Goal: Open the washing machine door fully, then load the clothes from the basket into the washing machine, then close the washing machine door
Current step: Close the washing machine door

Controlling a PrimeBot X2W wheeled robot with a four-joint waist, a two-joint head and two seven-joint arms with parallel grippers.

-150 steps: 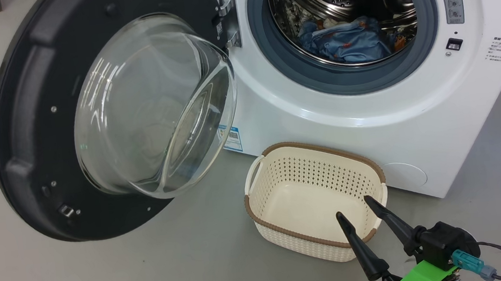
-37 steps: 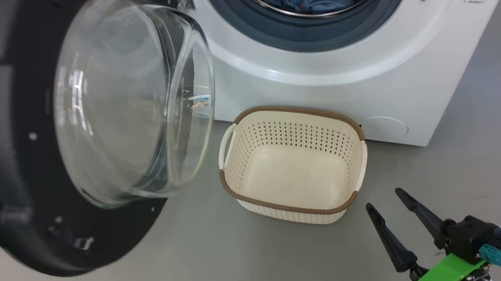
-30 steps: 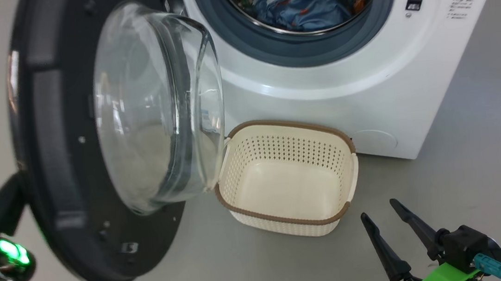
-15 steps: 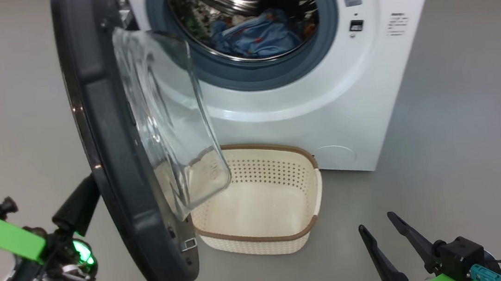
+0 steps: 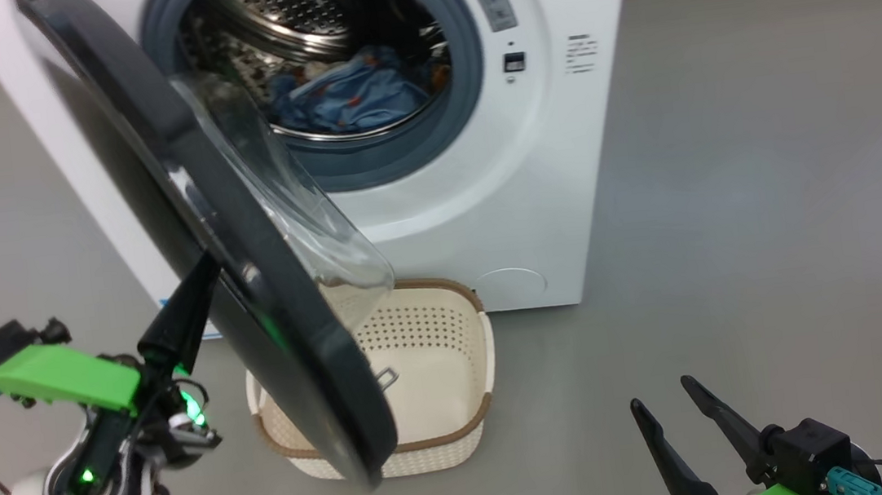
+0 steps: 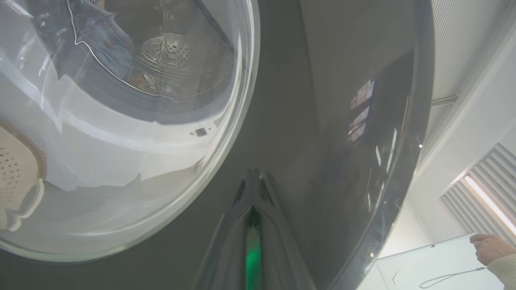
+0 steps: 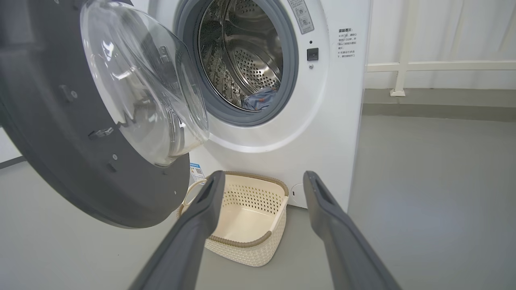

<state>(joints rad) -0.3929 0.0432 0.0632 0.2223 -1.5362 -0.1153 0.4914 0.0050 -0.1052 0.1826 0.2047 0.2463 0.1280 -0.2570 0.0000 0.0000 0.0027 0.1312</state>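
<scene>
The washing machine (image 5: 487, 218) stands with its round black door (image 5: 297, 361) swung about halfway, edge-on in the head view. Light blue clothes (image 5: 347, 93) lie inside the steel drum, also visible as clothes (image 7: 260, 98) from the right wrist. Below the opening sits the cream basket (image 5: 484, 349), nothing in it, partly hidden behind the door. My left gripper (image 5: 202, 273) is shut, and its tips (image 6: 254, 177) rest against the door's glossy outer face beside the glass window (image 6: 121, 121). My right gripper (image 5: 666, 396) hangs low at the right, open and holding nothing, facing the basket (image 7: 246, 251).
Bare grey floor (image 5: 772, 204) stretches to the right of the machine. A white rail and wall (image 7: 439, 64) run behind it. A person's hand (image 6: 489, 247) holding a cord shows beside a white board at the lower right of the left wrist view.
The door has swung from wide open toward the machine. My left gripper has come up behind it and now touches its outer face. The head camera has turned; the right gripper stays low and open.
</scene>
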